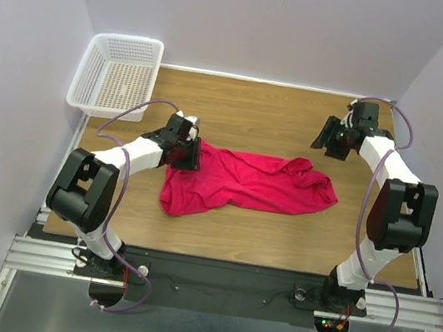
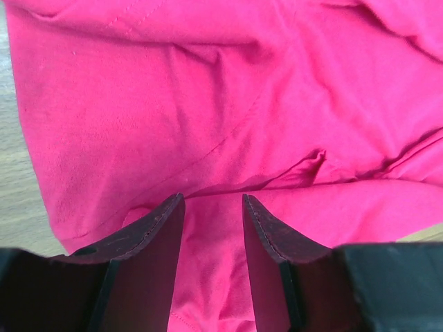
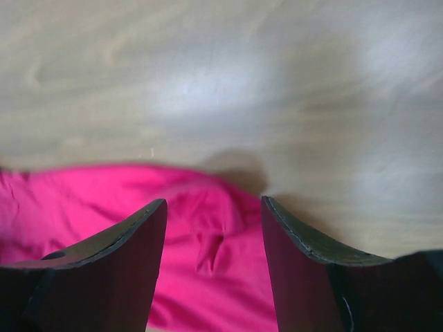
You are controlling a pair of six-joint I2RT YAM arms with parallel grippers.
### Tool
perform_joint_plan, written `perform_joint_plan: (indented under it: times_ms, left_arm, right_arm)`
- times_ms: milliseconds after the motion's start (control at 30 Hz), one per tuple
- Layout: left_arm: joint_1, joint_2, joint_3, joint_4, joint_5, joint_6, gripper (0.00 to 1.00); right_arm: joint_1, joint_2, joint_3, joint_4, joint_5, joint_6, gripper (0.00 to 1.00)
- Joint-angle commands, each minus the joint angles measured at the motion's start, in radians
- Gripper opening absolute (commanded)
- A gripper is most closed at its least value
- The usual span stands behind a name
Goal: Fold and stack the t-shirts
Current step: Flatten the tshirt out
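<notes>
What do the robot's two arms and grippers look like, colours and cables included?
The left arm and right arm have white tubular links joined by chunky black joint housings. A thin lilac cable loops along each one. The left gripper and right gripper are black, with flat dark fingers tapering to scuffed tips.

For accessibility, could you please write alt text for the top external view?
A crumpled crimson-pink t-shirt lies on the wooden table, left gripper at its left edge, right gripper beyond its right end. A white mesh basket sits far left.
</notes>
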Motion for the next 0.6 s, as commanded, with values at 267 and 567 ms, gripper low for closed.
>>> perform_joint_plan:
  times_ms: [267,567]
  left_arm:
    - [-0.003,0.012,0.012,0.009,-0.008,0.021,0.51]
    - [-0.003,0.032,0.005,0.010,-0.008,0.030,0.51]
  right_arm:
    - [-0.008,-0.008,-0.113,-0.009,-0.193,-0.087,0.59]
    - [0.015,0.052,-0.089,-0.008,-0.193,-0.107,0.53]
